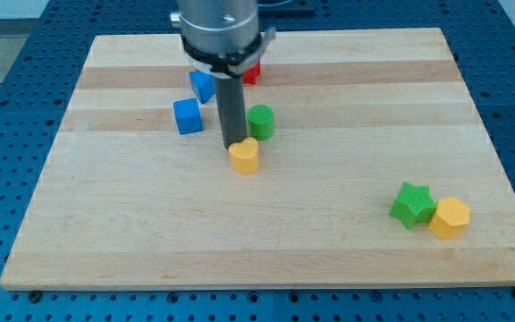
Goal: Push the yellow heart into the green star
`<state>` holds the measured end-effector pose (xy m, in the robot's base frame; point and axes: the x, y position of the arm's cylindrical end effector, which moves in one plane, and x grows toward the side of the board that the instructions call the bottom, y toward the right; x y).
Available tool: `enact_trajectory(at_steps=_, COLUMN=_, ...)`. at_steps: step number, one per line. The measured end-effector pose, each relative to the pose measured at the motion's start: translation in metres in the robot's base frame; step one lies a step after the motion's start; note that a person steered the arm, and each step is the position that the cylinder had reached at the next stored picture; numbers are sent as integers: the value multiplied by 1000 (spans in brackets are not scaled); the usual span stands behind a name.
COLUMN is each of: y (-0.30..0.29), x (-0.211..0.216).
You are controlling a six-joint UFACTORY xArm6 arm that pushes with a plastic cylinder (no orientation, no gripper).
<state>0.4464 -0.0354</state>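
Observation:
The yellow heart (245,156) lies near the middle of the wooden board (132,233). My tip (234,146) stands just at the heart's upper left edge, touching or nearly touching it. The green star (412,204) lies far off at the view's lower right, with a yellow hexagon (450,217) touching its right side.
A green cylinder (260,121) stands just right of the rod. A blue cube (187,116) and another blue block (203,86) lie to the rod's left. A red block (251,73) is partly hidden behind the arm at the top.

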Motion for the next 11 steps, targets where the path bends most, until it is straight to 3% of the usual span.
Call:
enact_trajectory(at_steps=2, y=54, x=43)
enact_trajectory(at_steps=4, y=-49, x=34)
enact_trajectory(at_steps=5, y=-34, x=73)
enact_trajectory(at_steps=11, y=138, x=58)
